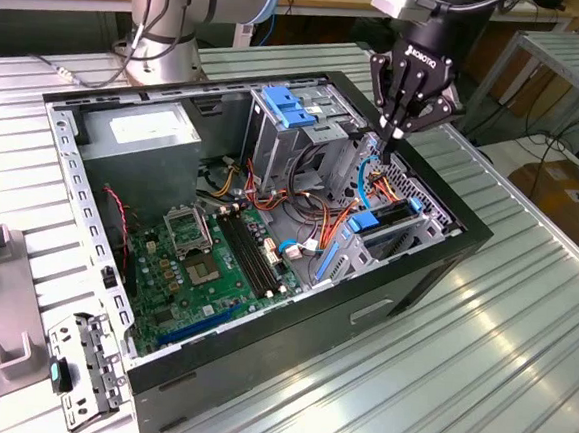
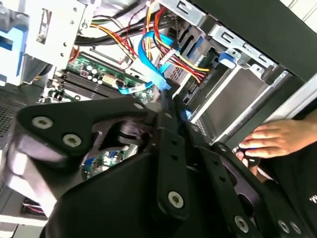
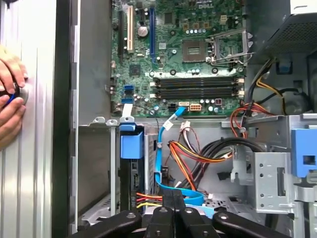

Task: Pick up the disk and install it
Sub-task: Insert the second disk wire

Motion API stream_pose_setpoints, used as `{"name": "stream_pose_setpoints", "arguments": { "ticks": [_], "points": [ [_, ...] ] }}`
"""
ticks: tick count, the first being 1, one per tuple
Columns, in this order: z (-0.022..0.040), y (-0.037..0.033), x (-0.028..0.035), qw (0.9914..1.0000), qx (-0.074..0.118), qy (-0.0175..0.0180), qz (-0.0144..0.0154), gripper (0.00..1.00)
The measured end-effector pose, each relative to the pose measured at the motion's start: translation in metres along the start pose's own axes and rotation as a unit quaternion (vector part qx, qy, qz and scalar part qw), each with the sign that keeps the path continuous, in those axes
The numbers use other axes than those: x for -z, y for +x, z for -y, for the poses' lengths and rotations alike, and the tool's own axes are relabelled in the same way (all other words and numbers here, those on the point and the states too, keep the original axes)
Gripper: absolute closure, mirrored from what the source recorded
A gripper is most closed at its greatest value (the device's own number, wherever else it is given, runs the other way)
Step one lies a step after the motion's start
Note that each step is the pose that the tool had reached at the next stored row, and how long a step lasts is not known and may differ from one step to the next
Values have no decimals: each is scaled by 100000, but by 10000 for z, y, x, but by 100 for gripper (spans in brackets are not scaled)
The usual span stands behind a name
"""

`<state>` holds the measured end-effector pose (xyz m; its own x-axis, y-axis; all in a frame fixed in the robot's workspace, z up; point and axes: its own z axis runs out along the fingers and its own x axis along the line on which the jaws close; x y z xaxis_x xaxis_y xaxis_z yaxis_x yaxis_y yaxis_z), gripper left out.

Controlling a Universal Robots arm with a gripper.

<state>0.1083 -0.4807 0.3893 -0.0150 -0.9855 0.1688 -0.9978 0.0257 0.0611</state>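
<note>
The disk (image 1: 390,216) stands on edge inside the low metal drive cage at the case's front, on the exterior view's right; its blue carrier end (image 1: 363,222) sticks out toward the motherboard. In the first wrist view the disk (image 3: 132,179) is a dark slab under a blue tab (image 3: 131,144). My gripper (image 1: 387,142) hangs just above the case, over the cables beside that cage. Its fingers (image 3: 164,213) are pressed together, shut, with nothing seen between them. In the second wrist view the fingertips (image 2: 167,106) end close to a thin blue cable (image 2: 148,59).
The open computer case (image 1: 291,322) lies on a ribbed metal table (image 1: 478,372). A tall metal cage with a light-blue latch (image 1: 286,108) rises mid-case. Orange and yellow wires (image 3: 193,153) crowd the space under the gripper. A person's hand (image 3: 10,99) rests outside the case wall.
</note>
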Motion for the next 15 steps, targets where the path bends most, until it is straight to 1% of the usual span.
{"name": "stream_pose_setpoints", "arguments": {
  "ticks": [1,2,3,4,6,7,9,10,11,12,15],
  "points": [
    [2,-16,-13,99997,-57,7,-766,76],
    [5,-26,-20,99993,-81,15,-1146,76],
    [7,-37,-27,99989,-98,22,-1463,70],
    [13,-50,-38,99983,-115,27,-1833,70],
    [29,-68,-67,99971,-156,37,-2408,70],
    [39,-77,-89,99966,-168,39,-2614,70],
    [53,-89,-128,99946,-216,44,-3274,70],
    [56,-91,-141,99934,-239,46,-3624,71],
    [57,-93,-149,99925,-253,52,-3864,78],
    [59,-95,-159,99912,-274,57,-4180,84],
    [61,-99,-185,99875,-320,74,-4993,84]
  ]
}}
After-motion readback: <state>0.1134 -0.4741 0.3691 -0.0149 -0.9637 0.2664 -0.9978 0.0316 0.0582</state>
